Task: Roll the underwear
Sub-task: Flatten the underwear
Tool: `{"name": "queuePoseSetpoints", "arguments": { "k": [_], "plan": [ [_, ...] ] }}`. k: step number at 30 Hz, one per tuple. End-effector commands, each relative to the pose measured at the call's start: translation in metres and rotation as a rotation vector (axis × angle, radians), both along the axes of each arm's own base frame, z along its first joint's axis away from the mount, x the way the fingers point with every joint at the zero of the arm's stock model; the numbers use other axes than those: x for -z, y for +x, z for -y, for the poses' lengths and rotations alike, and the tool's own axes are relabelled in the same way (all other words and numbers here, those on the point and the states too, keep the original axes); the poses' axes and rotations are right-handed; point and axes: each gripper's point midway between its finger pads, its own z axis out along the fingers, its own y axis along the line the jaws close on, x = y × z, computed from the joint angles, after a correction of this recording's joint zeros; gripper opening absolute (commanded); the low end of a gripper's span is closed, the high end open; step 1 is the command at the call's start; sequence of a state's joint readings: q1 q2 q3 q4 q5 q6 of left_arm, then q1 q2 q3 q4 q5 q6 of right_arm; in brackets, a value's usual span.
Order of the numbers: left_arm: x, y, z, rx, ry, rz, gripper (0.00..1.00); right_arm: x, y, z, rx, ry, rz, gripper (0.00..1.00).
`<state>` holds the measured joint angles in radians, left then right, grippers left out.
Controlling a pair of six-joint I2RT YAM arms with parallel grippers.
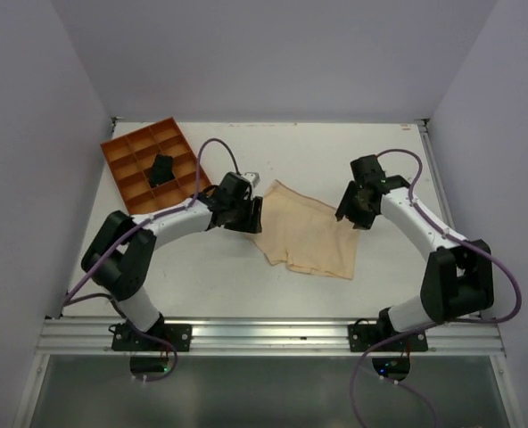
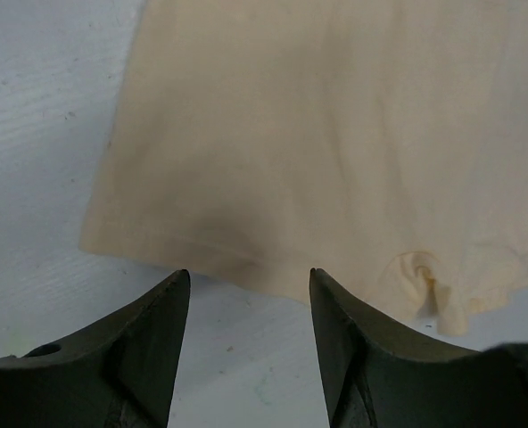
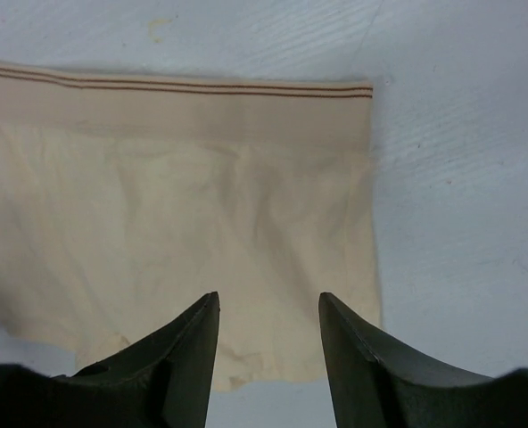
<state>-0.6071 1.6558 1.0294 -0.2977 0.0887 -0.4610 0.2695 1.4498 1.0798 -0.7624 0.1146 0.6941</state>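
Beige underwear flat, waistband perhaps brown-striped, left gripper, right gripper parted.

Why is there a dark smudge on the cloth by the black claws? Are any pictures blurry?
Left wrist view: that smudge is a soft shadow from the left gripper on the underwear. Right wrist view: waistband stripes look sharp. Top view: even light, no glare.

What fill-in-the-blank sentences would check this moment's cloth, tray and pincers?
1. The underwear lies spread on the table, not yet ___.
2. The small black bundle sits in the ___ tray.
3. The left pincer and the right pincer both stand ___, holding nothing.
Missing words: rolled; orange; open.
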Motion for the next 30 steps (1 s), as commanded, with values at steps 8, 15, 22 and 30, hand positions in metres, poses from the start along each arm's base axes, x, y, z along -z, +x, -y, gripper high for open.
{"name": "queuePoseSetpoints", "arguments": {
  "k": [8,15,22,30],
  "plan": [
    [0.050,0.048,0.016,0.006,0.054,0.011,0.57,0.006,0.038,0.051,0.104,0.062,0.008,0.51],
    [0.048,0.101,0.009,-0.030,0.075,0.042,0.57,0.021,0.039,0.065,0.123,0.058,-0.003,0.49],
    [-0.044,0.093,0.018,-0.008,0.032,0.205,0.61,0.042,0.034,0.058,0.115,0.096,-0.032,0.46],
    [-0.075,0.006,0.089,0.107,-0.054,0.227,0.61,0.063,0.036,0.066,0.129,0.102,-0.067,0.43]
  ]
}}
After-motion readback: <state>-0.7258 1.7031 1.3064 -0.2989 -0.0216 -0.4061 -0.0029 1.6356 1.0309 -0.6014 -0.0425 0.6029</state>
